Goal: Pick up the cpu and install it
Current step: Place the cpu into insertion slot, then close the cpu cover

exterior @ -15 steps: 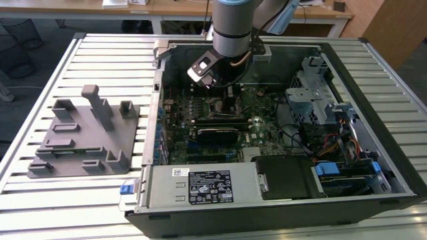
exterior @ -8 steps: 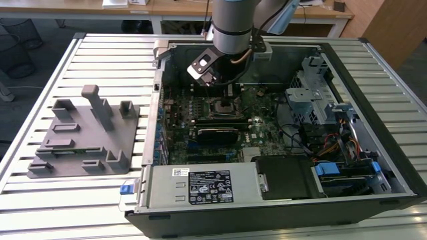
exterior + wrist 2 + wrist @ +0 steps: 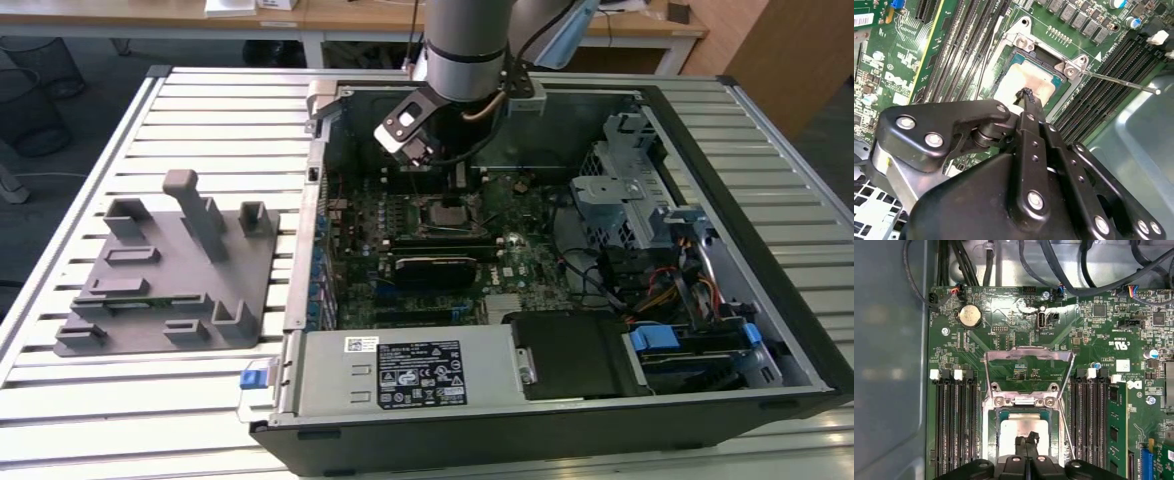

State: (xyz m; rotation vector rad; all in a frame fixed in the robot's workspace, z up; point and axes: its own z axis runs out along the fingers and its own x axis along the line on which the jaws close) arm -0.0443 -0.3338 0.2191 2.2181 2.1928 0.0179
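The cpu (image 3: pixel 1015 426), a pale silver square, lies flat inside the black socket frame (image 3: pixel 990 440) on the green motherboard; it is also in the second wrist view (image 3: pixel 1024 77). The socket's metal load plate (image 3: pixel 1029 357) stands flipped open, and its thin lever (image 3: pixel 1119 82) sticks out to one side. My gripper (image 3: pixel 1027 440) is directly over the cpu's middle, its two black fingers pressed together with nothing between them, the tips (image 3: pixel 1026 95) at or just above the chip's top. In the exterior view the arm (image 3: pixel 461 60) reaches down into the open computer case over the socket (image 3: pixel 447 212).
Black memory slots (image 3: pixel 954 425) flank the socket on both sides. A grey box with a label (image 3: pixel 400 372) fills the case's near side, and a drive cage (image 3: pixel 627 200) and cables (image 3: pixel 667 290) sit at the exterior view's right. A grey fixture (image 3: pixel 174 270) stands on the slatted table at the left.
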